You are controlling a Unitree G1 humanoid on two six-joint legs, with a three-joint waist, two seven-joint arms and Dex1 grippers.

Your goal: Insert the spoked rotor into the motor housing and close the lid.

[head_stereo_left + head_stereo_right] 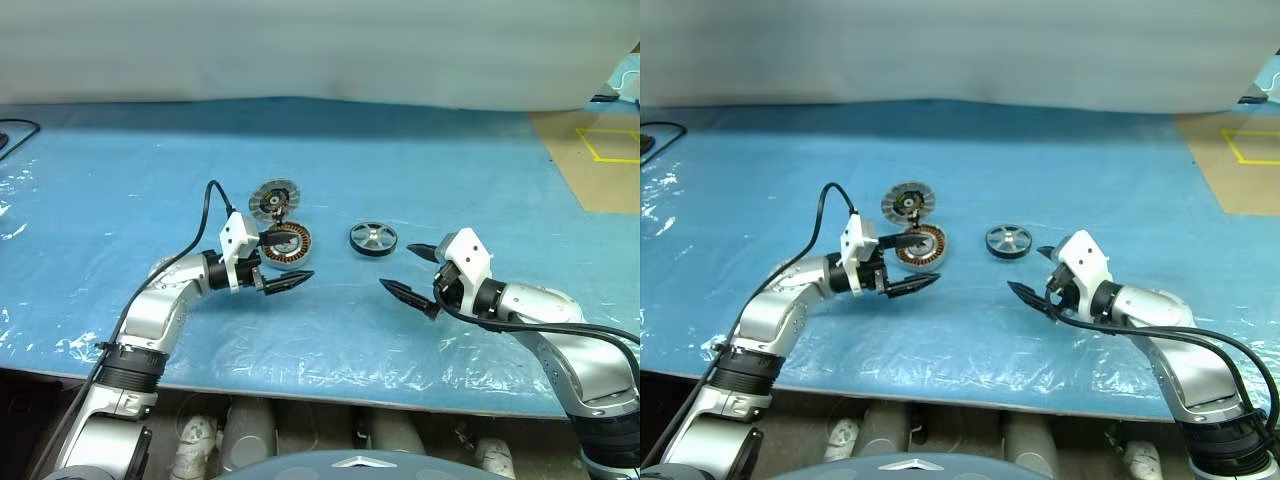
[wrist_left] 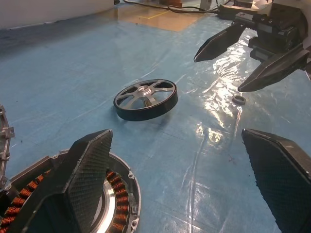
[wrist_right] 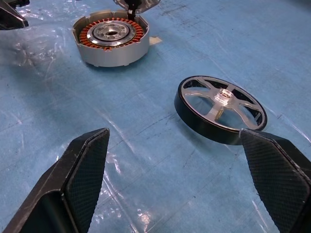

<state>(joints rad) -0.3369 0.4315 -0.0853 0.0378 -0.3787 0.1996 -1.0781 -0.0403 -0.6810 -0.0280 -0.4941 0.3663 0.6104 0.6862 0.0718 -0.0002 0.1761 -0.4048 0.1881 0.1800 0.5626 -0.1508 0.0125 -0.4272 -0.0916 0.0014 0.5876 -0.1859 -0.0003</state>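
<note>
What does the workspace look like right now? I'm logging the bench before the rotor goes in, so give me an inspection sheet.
Surface: table under blue cloth and clear plastic film, wrinkled and glossy.
Job's things: spoked rotor lying alone; motor housing open, copper windings showing; lid just behind the housing.
Clutter: a small dark ring on the film near the right pincer.
Grippers: left pincer open beside the housing, empty; right pincer open short of the rotor, empty.
Cables: black cable looping off the left arm.
Surroundings: brown patch of the table top with yellow tape at the right.
</note>
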